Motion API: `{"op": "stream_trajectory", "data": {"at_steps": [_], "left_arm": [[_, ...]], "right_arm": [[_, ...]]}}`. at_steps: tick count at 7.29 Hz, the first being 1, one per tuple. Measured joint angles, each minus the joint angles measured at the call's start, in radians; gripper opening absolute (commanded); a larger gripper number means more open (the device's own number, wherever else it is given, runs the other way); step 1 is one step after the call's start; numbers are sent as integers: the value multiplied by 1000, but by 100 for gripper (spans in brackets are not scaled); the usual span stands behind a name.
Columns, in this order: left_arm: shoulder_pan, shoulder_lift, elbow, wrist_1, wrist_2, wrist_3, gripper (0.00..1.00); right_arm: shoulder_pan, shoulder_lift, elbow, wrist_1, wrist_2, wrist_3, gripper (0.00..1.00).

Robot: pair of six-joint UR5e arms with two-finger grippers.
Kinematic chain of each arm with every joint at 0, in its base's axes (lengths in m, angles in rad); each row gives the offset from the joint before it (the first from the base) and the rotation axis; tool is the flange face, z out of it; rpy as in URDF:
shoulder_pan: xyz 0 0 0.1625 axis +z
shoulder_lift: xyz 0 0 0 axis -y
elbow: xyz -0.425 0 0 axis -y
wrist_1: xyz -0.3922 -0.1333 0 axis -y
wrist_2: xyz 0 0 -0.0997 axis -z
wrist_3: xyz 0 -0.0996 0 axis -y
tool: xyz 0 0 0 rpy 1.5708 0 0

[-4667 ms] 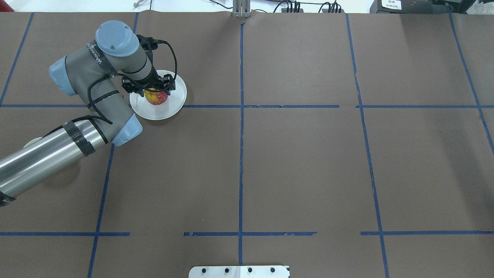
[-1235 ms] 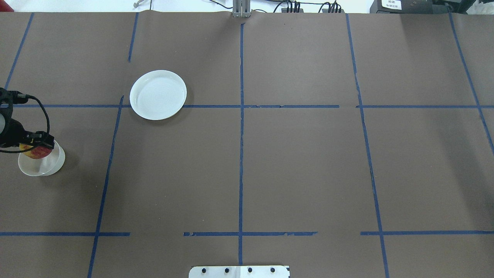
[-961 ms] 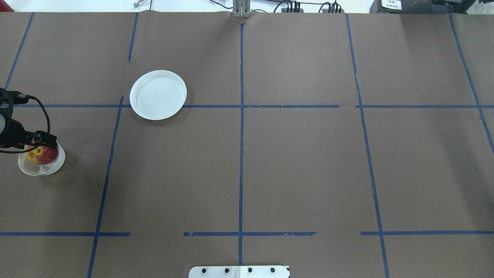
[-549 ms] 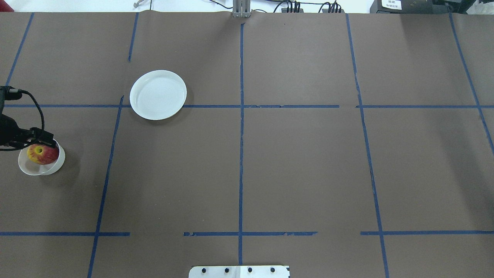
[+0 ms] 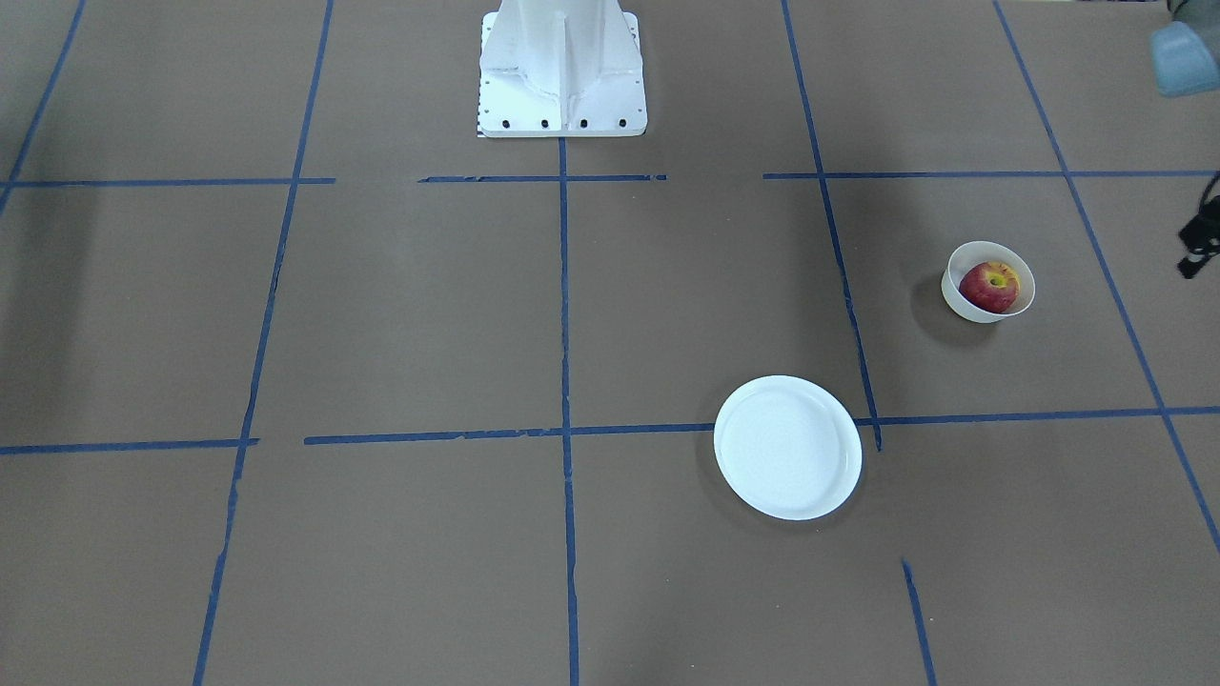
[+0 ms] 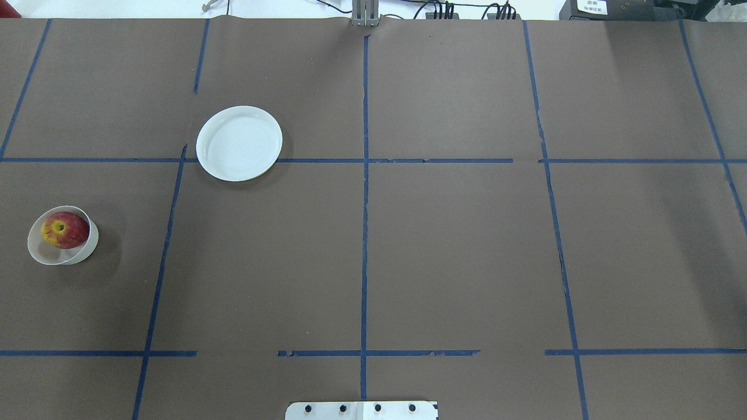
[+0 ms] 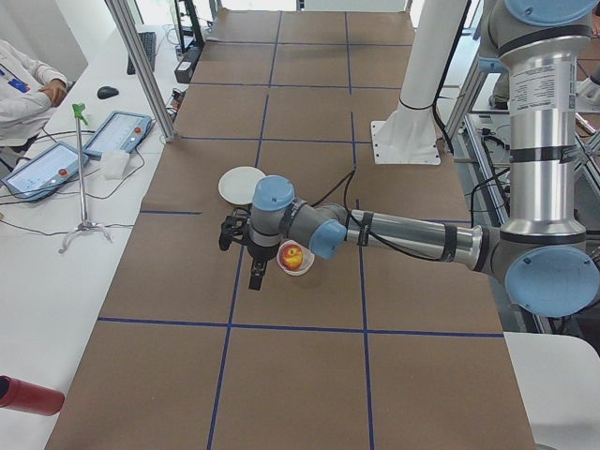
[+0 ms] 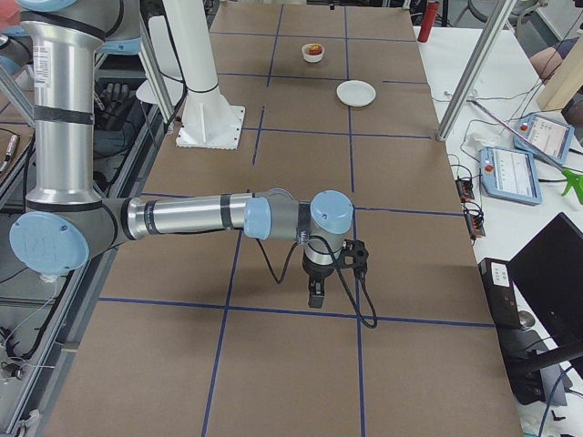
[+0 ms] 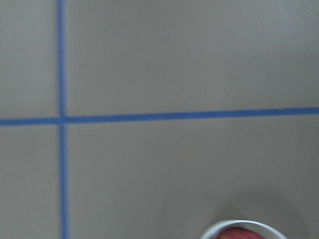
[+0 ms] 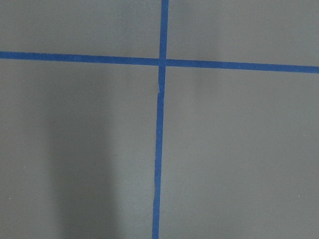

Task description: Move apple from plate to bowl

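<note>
The table (image 6: 455, 245) is covered with matte brown paper, crossed by strips of blue tape that split it into large squares. The left arm (image 7: 412, 234), a steel-grey tube with pale blue joint caps, reaches out low over the table's left part. The right arm (image 8: 182, 217), of the same build, stretches over its right part, well apart from the dishes. The plate (image 6: 239, 143) is flat, round, white and glossy with a shallow raised rim, and it lies bare across a tape line. The left gripper (image 7: 256, 275) is black and points down, near the bowl but not touching it. It is seen only from the side, so I cannot tell whether its fingers are apart or together. The right gripper (image 8: 314, 293) also hangs pointing down over bare paper, and its fingers cannot be judged either. The bowl (image 6: 61, 257) is small, deep and cream-white with thin walls, and it stands well apart from the plate, toward the table's left end. The apple (image 6: 64, 229) sits inside the bowl and fills most of it. It is small, round and smooth-skinned, red with faint streaks and a yellow patch around its stem hollow, which faces up.
</note>
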Motion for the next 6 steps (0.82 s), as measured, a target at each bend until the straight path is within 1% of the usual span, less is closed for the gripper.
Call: {"op": "stream_trajectory", "data": {"at_steps": [1, 2, 3, 4, 6], "left_arm": [[-77, -36, 82, 17, -3, 91, 99], [-121, -84, 169, 24, -19, 134, 99], [-140, -119, 223, 40, -56, 150, 99], [-146, -136, 234, 81, -92, 155, 99], [-148, -150, 205, 194, -147, 158, 99]], "right_arm": [[0, 0, 0, 0, 0, 0, 100], [0, 0, 0, 0, 0, 0, 100], [0, 0, 0, 0, 0, 0, 100], [0, 0, 0, 0, 0, 0, 100], [0, 0, 0, 0, 0, 0, 100]]}}
